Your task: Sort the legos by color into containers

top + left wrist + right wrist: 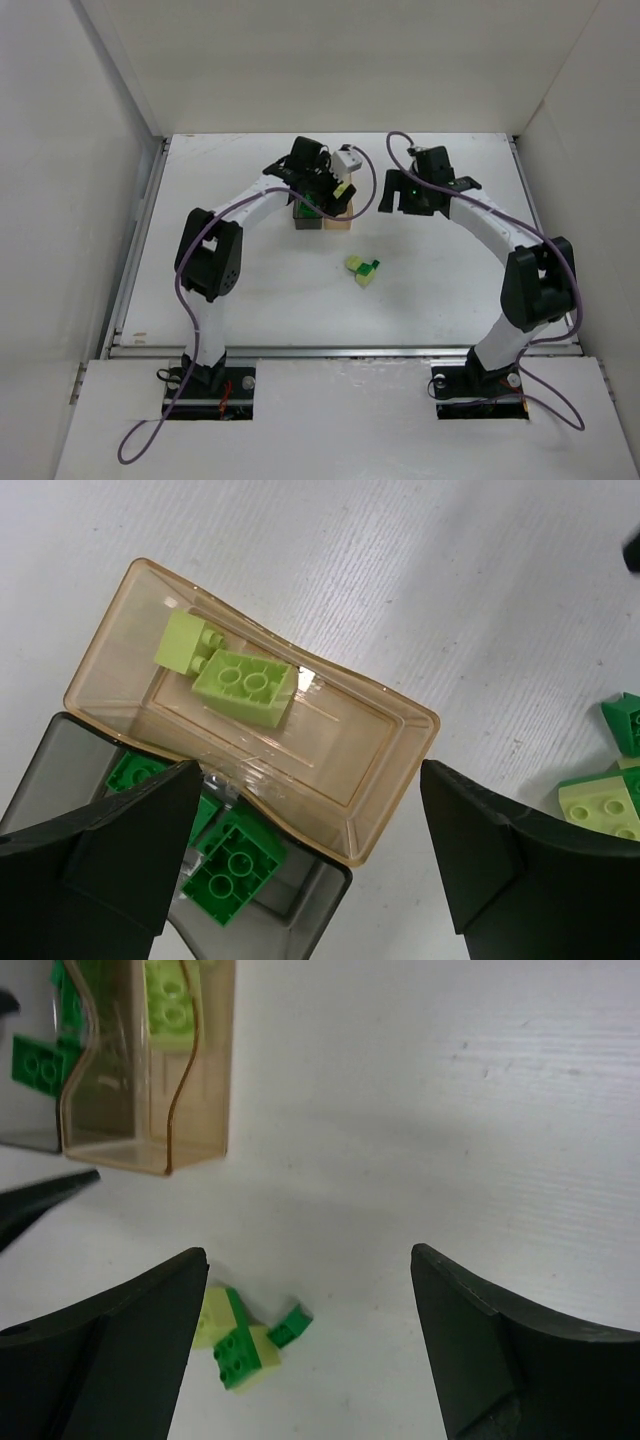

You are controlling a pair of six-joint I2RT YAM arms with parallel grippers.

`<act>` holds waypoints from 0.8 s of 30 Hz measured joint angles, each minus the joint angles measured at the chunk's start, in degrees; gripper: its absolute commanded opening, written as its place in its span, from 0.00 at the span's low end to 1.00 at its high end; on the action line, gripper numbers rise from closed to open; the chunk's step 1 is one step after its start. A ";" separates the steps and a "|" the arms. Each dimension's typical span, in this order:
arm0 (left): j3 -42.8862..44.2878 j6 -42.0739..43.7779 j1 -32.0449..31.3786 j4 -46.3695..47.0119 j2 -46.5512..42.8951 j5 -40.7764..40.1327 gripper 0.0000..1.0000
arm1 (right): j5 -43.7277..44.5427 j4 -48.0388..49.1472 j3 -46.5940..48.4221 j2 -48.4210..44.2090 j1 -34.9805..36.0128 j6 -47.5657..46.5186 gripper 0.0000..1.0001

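Clear tan box [372, 748], smoky grey box [55, 770], studded plastic bricks [245, 685], both jaws wide, empty

Grey box [60, 765] half hidden; loose bricks [603, 810] edge-cropped.

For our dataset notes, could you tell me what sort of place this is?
Probably a lab robot test cell: a white table walled by plain white panels, a left arm and right arm bolted at its near edge, with a tan box, a grey box and toy bricks as props.
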 measured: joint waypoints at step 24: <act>-29.18 1.03 -1.07 1.68 -32.74 -0.13 0.82 | -1.75 -1.49 -13.09 -3.56 17.68 -2.73 0.72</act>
